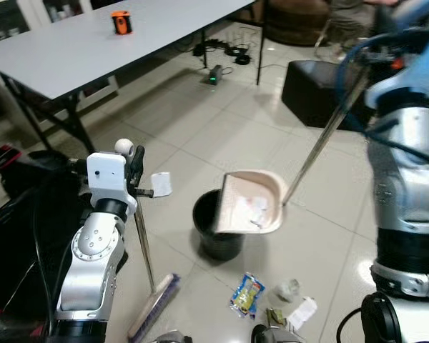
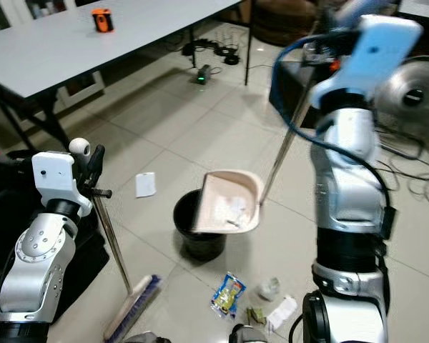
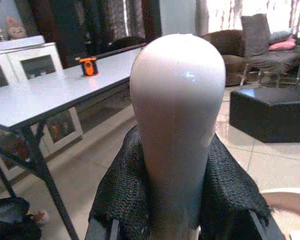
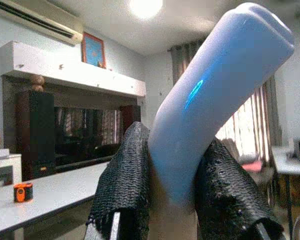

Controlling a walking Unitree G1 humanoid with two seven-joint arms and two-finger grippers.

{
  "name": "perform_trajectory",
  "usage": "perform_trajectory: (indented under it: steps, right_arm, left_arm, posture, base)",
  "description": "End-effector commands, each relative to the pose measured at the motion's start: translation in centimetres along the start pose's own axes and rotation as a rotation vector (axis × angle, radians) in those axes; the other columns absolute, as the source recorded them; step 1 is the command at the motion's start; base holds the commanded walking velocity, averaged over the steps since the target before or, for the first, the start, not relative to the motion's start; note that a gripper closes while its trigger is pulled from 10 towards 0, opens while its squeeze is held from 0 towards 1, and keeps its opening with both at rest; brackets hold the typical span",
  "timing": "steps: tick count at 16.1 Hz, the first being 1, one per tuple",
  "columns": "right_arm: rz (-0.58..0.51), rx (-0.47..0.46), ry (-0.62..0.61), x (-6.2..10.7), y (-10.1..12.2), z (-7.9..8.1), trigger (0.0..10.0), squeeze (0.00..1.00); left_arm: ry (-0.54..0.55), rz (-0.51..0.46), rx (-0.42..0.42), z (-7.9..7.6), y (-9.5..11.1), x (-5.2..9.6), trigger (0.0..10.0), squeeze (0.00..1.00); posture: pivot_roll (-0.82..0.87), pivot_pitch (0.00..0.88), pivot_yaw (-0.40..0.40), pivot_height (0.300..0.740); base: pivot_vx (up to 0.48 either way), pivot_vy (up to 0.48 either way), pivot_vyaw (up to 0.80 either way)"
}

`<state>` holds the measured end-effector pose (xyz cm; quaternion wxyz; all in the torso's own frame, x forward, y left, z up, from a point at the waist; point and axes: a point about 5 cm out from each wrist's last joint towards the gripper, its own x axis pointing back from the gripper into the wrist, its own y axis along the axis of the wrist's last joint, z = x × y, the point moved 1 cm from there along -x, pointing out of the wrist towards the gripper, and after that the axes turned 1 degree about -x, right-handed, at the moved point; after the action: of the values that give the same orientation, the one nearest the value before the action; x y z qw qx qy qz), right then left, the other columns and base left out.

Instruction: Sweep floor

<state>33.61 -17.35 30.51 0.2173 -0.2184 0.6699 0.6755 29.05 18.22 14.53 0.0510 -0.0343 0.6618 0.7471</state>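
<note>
My left gripper (image 1: 133, 167) is shut on the broom's metal handle (image 1: 143, 239) just under its white knob (image 3: 177, 110). The broom head (image 1: 154, 306) rests on the tiles by my left side. My right gripper (image 4: 172, 170) is shut on the blue grip (image 2: 375, 43) of the dustpan's long pole (image 1: 322, 143). The beige dustpan (image 1: 252, 204) is tilted over the black bin (image 1: 213, 232), with white scraps lying in it. On the floor in front of the bin lie a blue-and-yellow wrapper (image 1: 247, 294), a crumpled clear piece (image 1: 286, 291) and a white scrap (image 1: 302, 313).
A grey table (image 1: 71, 50) with an orange object (image 1: 121, 21) stands at the back left. A black ottoman (image 1: 314, 89) is at the back right, with cables (image 1: 225, 53) on the floor behind. A black bag (image 1: 28, 214) sits at my left. A white paper (image 2: 145, 184) lies on the tiles.
</note>
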Motion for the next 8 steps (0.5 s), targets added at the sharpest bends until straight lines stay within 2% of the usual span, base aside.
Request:
perform_trajectory:
  steps: [1, 2, 5, 8]
  right_arm:
    - [-0.103, 0.019, 0.067, -0.6, 1.4, 1.5, 10.0, 0.00]
    - [-0.117, 0.043, 0.108, -0.7, 1.0, 2.3, 10.0, 0.00]
    - [-0.154, 0.065, 0.141, -1.2, 0.3, 3.4, 10.0, 0.00]
    - [-0.185, 0.050, 0.100, -1.9, -0.3, 3.5, 10.0, 0.00]
  left_arm:
    - [0.012, -0.052, -0.012, 0.3, 1.2, -0.1, 10.0, 0.00]
    - [0.014, -0.050, -0.015, 0.4, 1.2, 0.0, 10.0, 0.00]
    - [0.018, -0.043, -0.024, 0.8, 1.3, 0.5, 10.0, 0.00]
    - [0.027, -0.033, -0.033, 1.3, 1.6, 1.4, 10.0, 0.00]
  posture:
    - [-0.03, 0.092, 0.048, 0.740]
    - [-0.02, 0.094, 0.049, 0.740]
    - [-0.01, 0.120, 0.049, 0.740]
    - [0.03, 0.162, 0.051, 0.740]
  base:
    - [0.000, 0.000, 0.00]
    - [0.000, 0.000, 0.00]
    - [0.000, 0.000, 0.00]
    - [0.000, 0.000, 0.00]
